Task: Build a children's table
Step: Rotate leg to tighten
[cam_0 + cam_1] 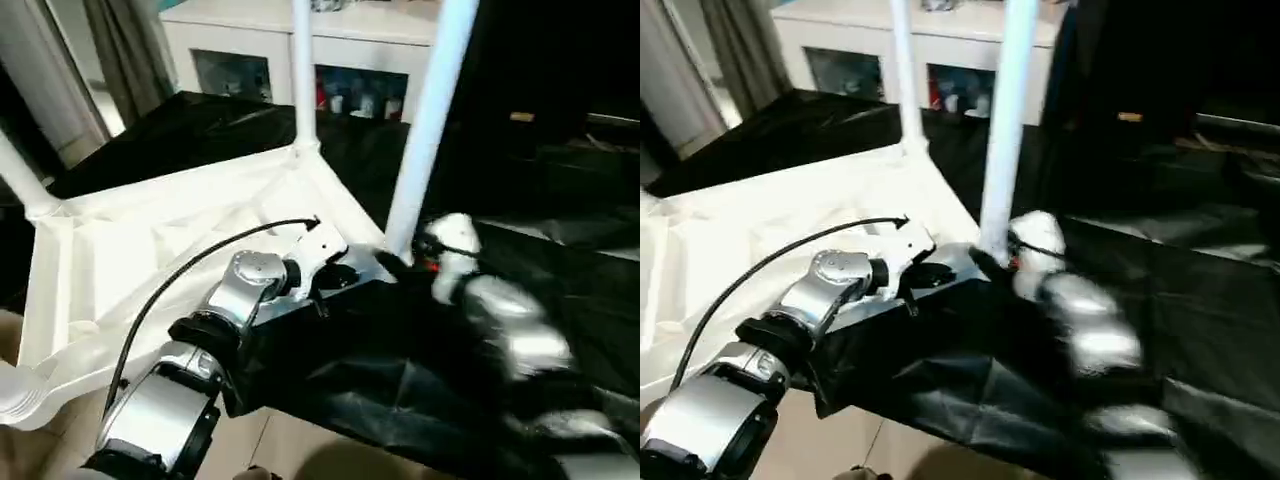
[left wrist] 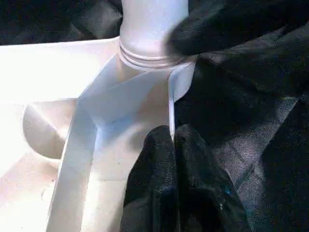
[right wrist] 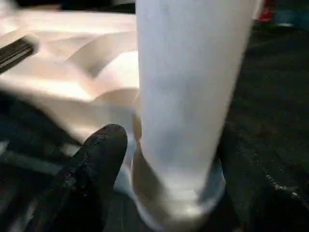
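- The children's table (image 1: 150, 250) lies upside down on a black-draped surface (image 1: 420, 380), its ribbed underside facing up; it takes up the head view from about 9 o'clock to the centre.
- Behind it, near 12 o'clock, stands a white cabinet (image 1: 300, 40) with glass doors.
- Two upright legs are in plain sight: a far leg (image 1: 303, 70) at the back corner, and a near leg (image 1: 432, 110) rising from the corner socket (image 2: 149, 55) closest to both arms. Its long axis runs straight up, towards 12 o'clock.
- The right gripper (image 3: 169, 159) straddles the near leg's base, a black finger (image 3: 91, 174) on either side. In the right wrist view the tube fills the gap, but whether the pads press it cannot be told.
- The left gripper (image 2: 174, 145) is clenched with the table's thin edge rib between the fingers, its tips, just short of the socket, which lies towards 12 o'clock from them in the left wrist view.
- My judgement: the right arm is the nearer to the leg, so seating it, by a push or twist down its axis, falls to that arm while the left steadies the top.
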